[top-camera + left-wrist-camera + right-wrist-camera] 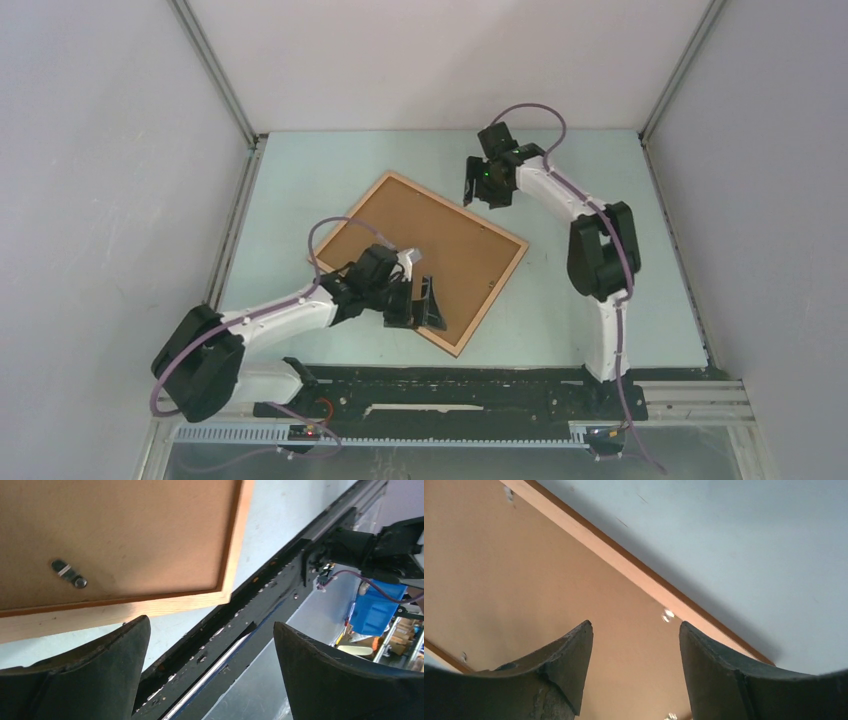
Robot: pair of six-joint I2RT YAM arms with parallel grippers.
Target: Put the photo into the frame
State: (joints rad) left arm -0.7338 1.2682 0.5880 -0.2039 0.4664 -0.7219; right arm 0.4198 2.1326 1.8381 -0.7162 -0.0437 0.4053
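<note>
**Frame (496,293) lies back-up between two spread grippers**

It rests flat on the table (600,200), backing board (440,235) upward, long axis from 10 to 4 o'clock. The left gripper (418,300), jaws apart, hangs over its 6 o'clock corner and is nearer. The right gripper (485,190), also spread, hovers at 1 o'clock. The photo is not visible, perhaps under the board.

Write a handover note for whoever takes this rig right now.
Left tool: open, empty, by the near corner of the thin light-brown wooden rectangular frame.
Right tool: open, empty, above the frame's far right edge.
The frame lies flat, back side up, with the plain brown backing board seated inside it. A small metal turn clip sits on the board.
Photo: not visible in any view; I cannot tell whether it is under the board.
Left: confirm the photo is inside, then check the clips.
</note>
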